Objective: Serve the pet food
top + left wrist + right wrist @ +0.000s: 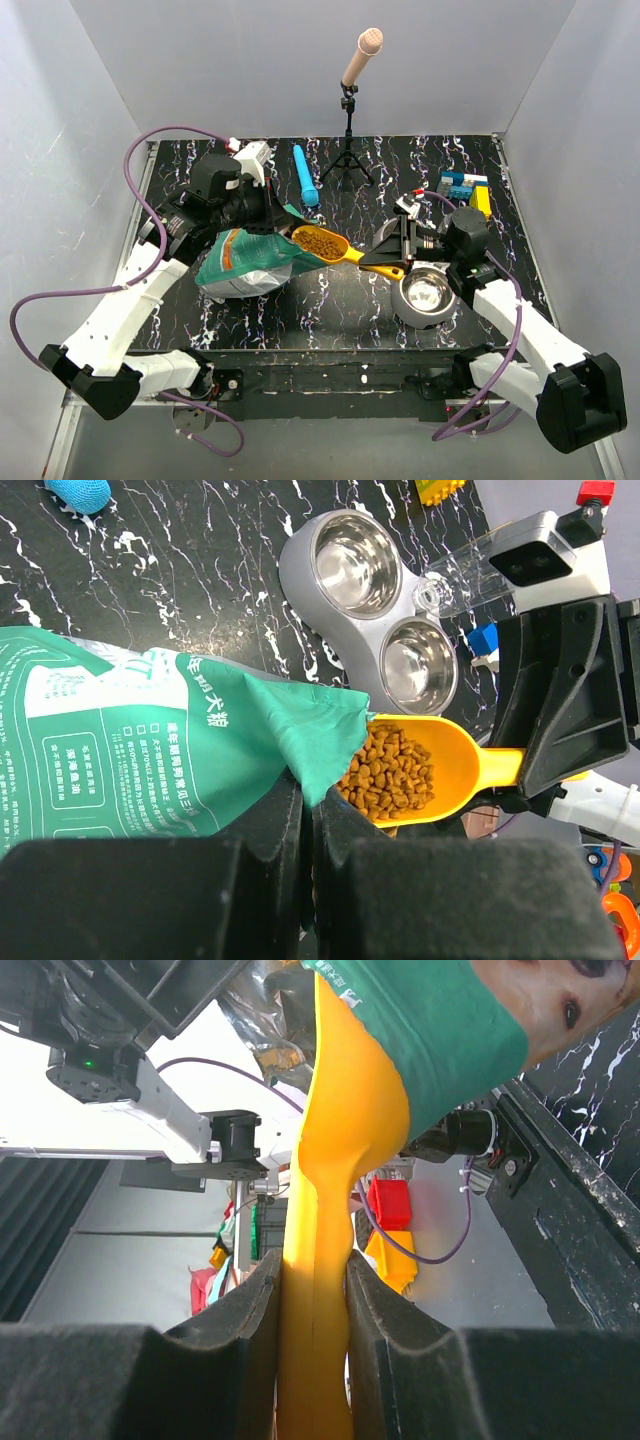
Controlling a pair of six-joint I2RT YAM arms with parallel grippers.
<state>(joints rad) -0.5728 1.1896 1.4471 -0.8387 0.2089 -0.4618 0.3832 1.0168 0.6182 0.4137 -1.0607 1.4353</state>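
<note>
We are holding a loaded scoop [325, 244] at the mouth of the pet food bag [240, 262], not yet over the bowl [428, 293].

Our right fingers [200, 1380] are clamping the yellow scoop's handle from both sides, keeping its head raised and heaped with brown kibble [390, 775] just beside the bag's torn green edge. Our left fingers [150, 900] are pressing together on that edge, pinching the bag's opening well above the black marbled surface [340, 300]. The silver double bowl is sitting on the surface to the right of the scoop, partly under our right arm, and both basins are showing bare metal in the left wrist view. A blue toy [305, 176] is lying behind the bag.
</note>
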